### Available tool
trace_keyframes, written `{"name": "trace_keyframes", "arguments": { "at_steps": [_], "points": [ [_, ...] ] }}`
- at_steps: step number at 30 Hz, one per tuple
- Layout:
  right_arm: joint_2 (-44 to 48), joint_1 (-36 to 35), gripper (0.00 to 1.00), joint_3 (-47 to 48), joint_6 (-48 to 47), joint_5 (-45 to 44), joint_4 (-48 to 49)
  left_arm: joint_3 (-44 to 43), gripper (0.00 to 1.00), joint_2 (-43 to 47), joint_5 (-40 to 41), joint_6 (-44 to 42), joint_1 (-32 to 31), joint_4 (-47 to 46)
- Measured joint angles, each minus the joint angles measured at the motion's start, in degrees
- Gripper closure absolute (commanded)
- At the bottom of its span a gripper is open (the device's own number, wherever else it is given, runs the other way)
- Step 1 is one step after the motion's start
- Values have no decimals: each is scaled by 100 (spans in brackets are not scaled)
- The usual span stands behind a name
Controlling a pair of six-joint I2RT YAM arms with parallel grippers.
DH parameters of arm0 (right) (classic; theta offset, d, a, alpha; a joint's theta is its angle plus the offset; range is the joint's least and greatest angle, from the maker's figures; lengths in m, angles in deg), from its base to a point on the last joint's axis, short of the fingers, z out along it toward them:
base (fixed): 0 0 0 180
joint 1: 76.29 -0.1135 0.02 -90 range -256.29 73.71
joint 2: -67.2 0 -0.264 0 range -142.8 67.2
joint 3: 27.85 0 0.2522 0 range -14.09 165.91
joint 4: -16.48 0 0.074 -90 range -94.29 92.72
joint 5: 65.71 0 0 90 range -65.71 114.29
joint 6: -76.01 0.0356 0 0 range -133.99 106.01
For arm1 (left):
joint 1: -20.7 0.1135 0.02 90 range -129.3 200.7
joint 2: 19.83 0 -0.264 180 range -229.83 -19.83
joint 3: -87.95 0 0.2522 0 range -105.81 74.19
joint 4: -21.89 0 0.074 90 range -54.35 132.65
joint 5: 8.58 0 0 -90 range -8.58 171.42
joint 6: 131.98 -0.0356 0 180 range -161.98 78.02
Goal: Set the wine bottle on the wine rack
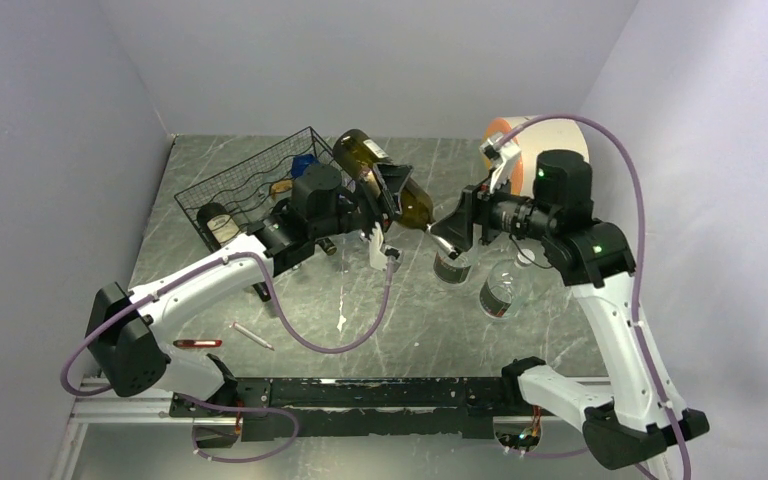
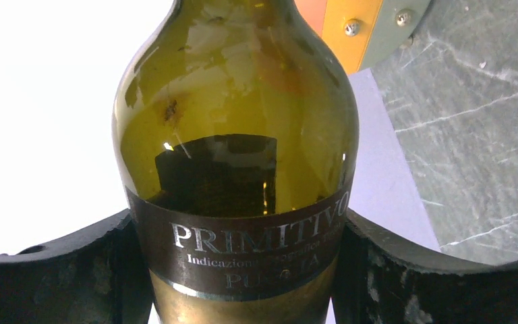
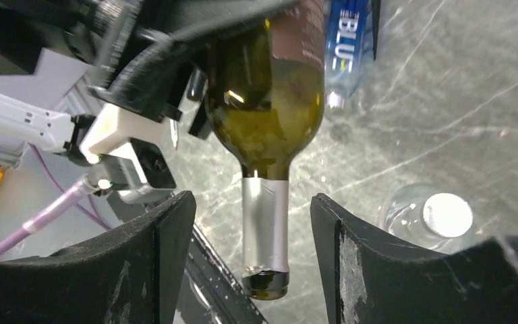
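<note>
An olive-green wine bottle (image 1: 380, 170) with a brown label hangs tilted in the air, its base toward the black wire wine rack (image 1: 245, 180) at the back left. My left gripper (image 1: 390, 195) is shut on the bottle's body at the label (image 2: 243, 236). My right gripper (image 1: 450, 228) is open, its jaws standing apart on either side of the silver-foiled neck (image 3: 265, 229) without touching it. The left gripper (image 2: 243, 277) and the right gripper (image 3: 253, 250) show in their own wrist views.
A dark bottle (image 1: 222, 222) and a blue item (image 1: 304, 164) lie in the rack. Two clear bottles (image 1: 498, 290) (image 1: 451, 266) stand below the right gripper. An orange-and-white roll (image 1: 525, 140) stands back right. A red pen (image 1: 197, 343) lies front left.
</note>
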Motion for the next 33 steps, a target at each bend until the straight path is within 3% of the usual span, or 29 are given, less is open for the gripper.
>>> {"name": "trace_keyframes", "arguments": {
  "at_steps": [10, 20, 24, 30, 33],
  "points": [
    [-219, -109, 36, -721, 68, -61, 33, 2, 93, 0, 31, -509, -28, 39],
    [-570, -1049, 43, -1075, 358, -918, 544, 2, 93, 0, 55, -678, -68, 72],
    [-715, -1405, 55, -1078, 428, -1309, 662, 42, 93, 0, 55, -713, -68, 205],
    [-748, -1508, 98, -1117, 518, -1508, 638, 59, 93, -2, 240, -656, -35, 240],
    [-748, -1532, 100, -1123, 544, -1602, 651, 61, 91, -2, 264, -643, -37, 240]
  ]
}}
